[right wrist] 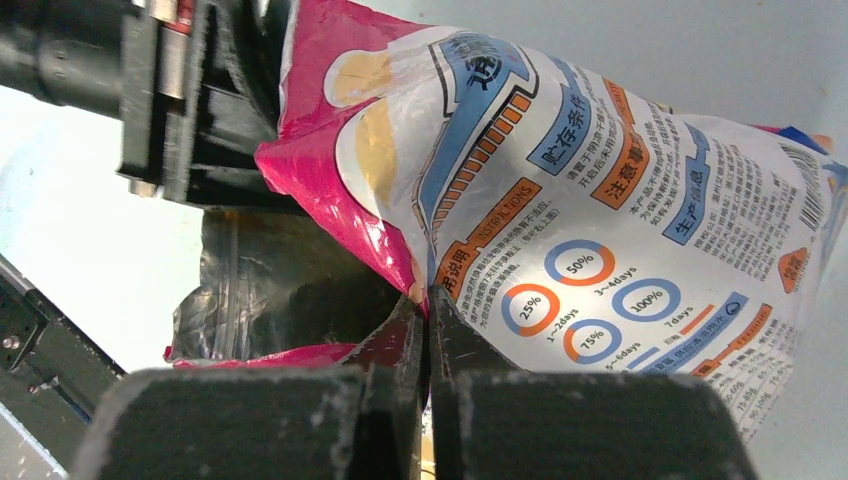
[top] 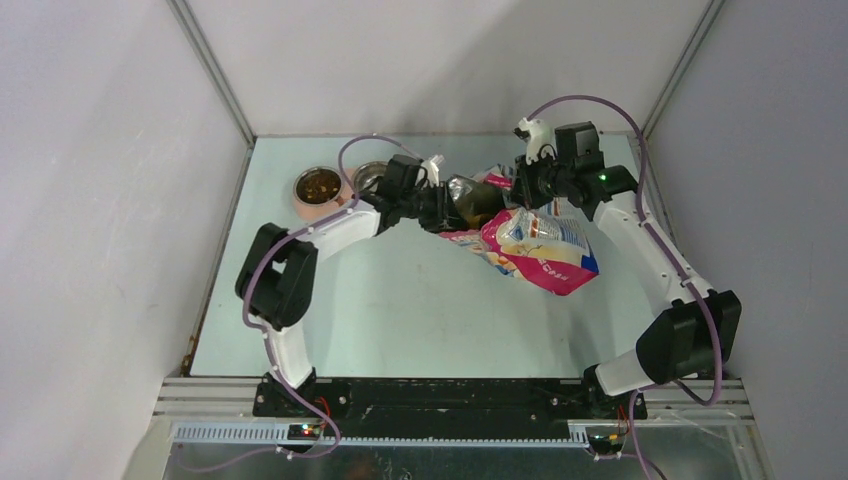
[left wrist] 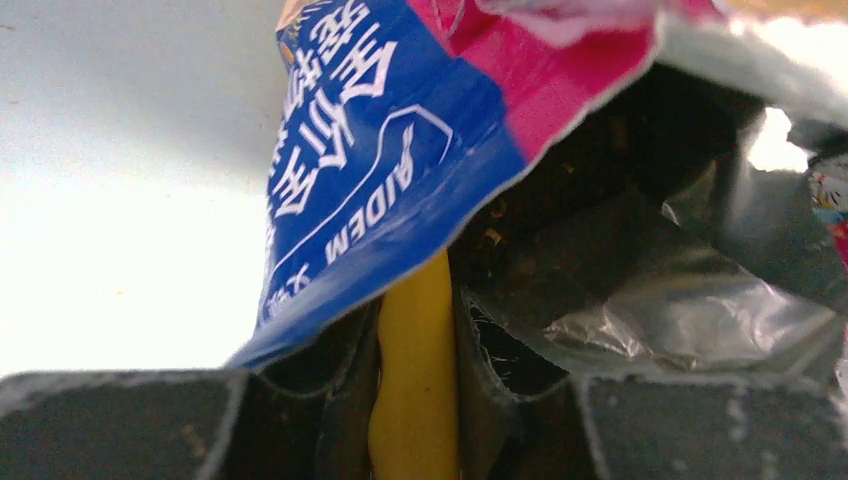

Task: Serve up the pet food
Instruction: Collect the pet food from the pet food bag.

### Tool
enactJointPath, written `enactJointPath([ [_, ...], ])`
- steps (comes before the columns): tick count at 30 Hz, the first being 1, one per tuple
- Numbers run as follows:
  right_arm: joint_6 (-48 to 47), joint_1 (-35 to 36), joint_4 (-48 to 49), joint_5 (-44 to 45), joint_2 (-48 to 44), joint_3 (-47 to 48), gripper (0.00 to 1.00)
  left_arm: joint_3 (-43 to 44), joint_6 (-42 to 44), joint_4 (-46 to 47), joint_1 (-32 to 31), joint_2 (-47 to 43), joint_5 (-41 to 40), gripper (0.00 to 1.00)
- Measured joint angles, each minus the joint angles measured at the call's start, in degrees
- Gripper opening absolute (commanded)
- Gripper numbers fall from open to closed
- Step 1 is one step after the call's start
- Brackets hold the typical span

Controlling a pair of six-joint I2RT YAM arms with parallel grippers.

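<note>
Pale table (top: 400, 320), feeder (top: 330, 190) behind: right gripper (right wrist: 428, 330) pinches bag (top: 540, 250), left gripper (left wrist: 415, 320) clamps scoop (left wrist: 412, 420)

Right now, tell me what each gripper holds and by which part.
Left gripper: yellow scoop, by its handle. Right gripper: cat food bag, by the rim of its open mouth.

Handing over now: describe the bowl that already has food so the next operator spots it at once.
On the table, in the far-left corner beyond the left arm, sits a pink feeder with two steel bowls. The filled bowl is the left one, holding brown kibble; the right bowl beside it shows bare steel.
</note>
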Motion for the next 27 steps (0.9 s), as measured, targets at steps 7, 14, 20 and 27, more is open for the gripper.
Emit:
enactJointPath([
  [7, -0.02, 0.00, 1.25, -1.11, 0.00, -0.90, 0.00, 3.52, -1.20, 3.06, -2.23, 6.12, 1.40, 0.00],
  [14, -0.02, -0.55, 2.19, -1.75, 0.13, -1.92, 0.00, 1.38, -8.02, 15.37, -2.99, 10.16, 5.90, 0.00],
  [20, 0.00, -1.55, 2.21, -3.02, 0.74, -2.67, 0.00, -7.96, -21.35, 36.63, -2.75, 10.23, 9.90, 0.00],
  [27, 0.00, -3.41, 2.60, -3.32, 0.92, -2.67, 0.00, -11.56, -37.97, 56.94, -1.99, 10.27, 14.69, 0.00],
])
